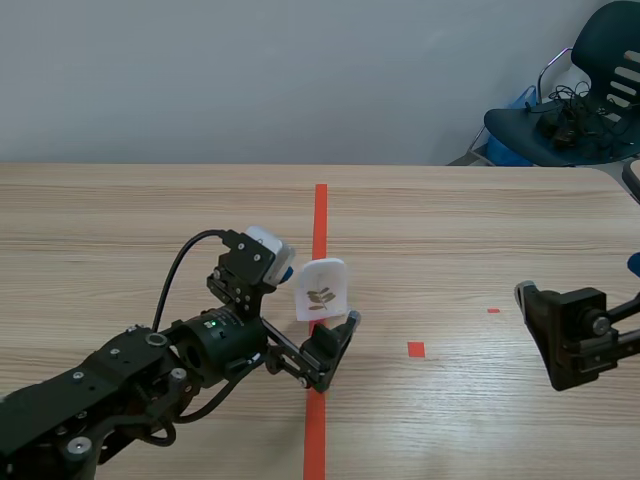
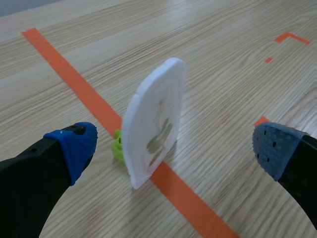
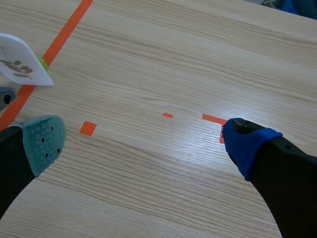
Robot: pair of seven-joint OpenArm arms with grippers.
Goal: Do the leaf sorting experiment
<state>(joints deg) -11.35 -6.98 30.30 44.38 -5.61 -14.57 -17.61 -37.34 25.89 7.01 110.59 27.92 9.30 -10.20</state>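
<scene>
Left gripper [image 2: 176, 148]: fingers set wide, nothing held. The white arch-topped card [image 2: 153, 124], printed with a leaf sprig, stands upright between its two blue pads, touching neither and nearer one finger than the other. A small lime-green foot [image 2: 118, 146] shows at the card's base, on the side of the nearer finger. Right gripper [image 3: 146, 141]: fingers likewise wide and empty, only wood with small orange tape marks between them. The card stands well apart from it, out beyond its grey-green pad. Assessment: the step in hand appears to be the pick-up of the leaf card, not yet made. The next move calls for centring the left fingers about the card and closing evenly on its flat faces. The card is thin and narrow-footed, so a pad arriving first would likely tip it. No sorting place is visible. Surface: light wood-grain table [image 1: 150, 220], with an orange tape line [image 1: 320, 210] running under the card and between the left fingers. Room: plain grey wall [image 1: 250, 70], and a dark blue chair [image 1: 580, 110] carrying cables.
</scene>
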